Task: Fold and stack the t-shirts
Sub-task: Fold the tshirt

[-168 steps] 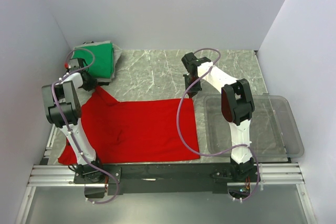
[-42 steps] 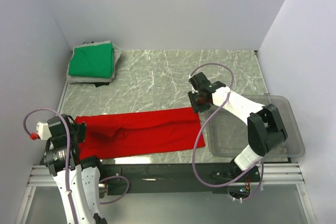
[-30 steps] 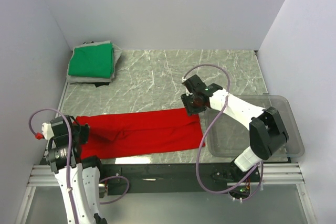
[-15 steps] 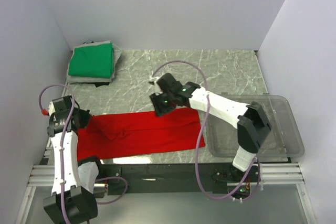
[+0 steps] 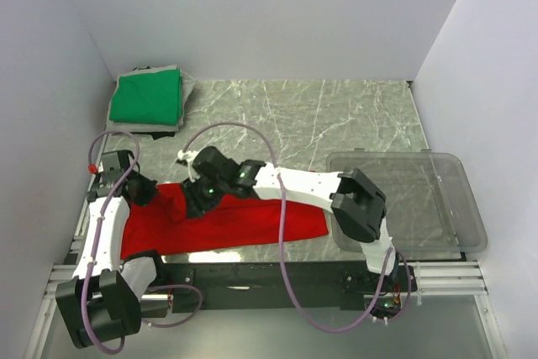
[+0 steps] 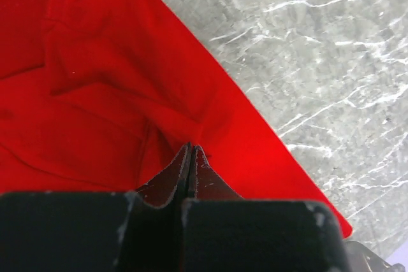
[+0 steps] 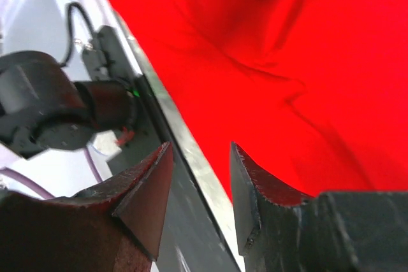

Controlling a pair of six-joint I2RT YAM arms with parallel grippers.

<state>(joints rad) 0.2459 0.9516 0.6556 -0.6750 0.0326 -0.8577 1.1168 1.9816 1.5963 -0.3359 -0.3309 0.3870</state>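
Observation:
The red t-shirt (image 5: 252, 216) lies folded into a long strip along the table's near edge. It fills much of the left wrist view (image 6: 95, 93) and the right wrist view (image 7: 287, 62). My left gripper (image 5: 148, 192) sits at the strip's left end. It is shut (image 6: 190, 148), with creases of red cloth running up into its tips. My right gripper (image 5: 196, 204) reaches far left over the strip's left part. It is open (image 7: 201, 151), holding nothing, above the table's near edge. The green t-shirt (image 5: 148, 97) rests folded at the back left corner.
A clear plastic bin (image 5: 458, 170) stands at the right. Grey cloth (image 5: 188, 90) sticks out under the green t-shirt. White walls close in the marble table (image 5: 336, 115) on three sides. The left arm's base (image 7: 57, 106) and the metal rail show beneath my right fingers.
My right arm has swept left across the red t-shirt to its left part, jaws now part open. The left gripper has moved up, carrying the shirt's left end.

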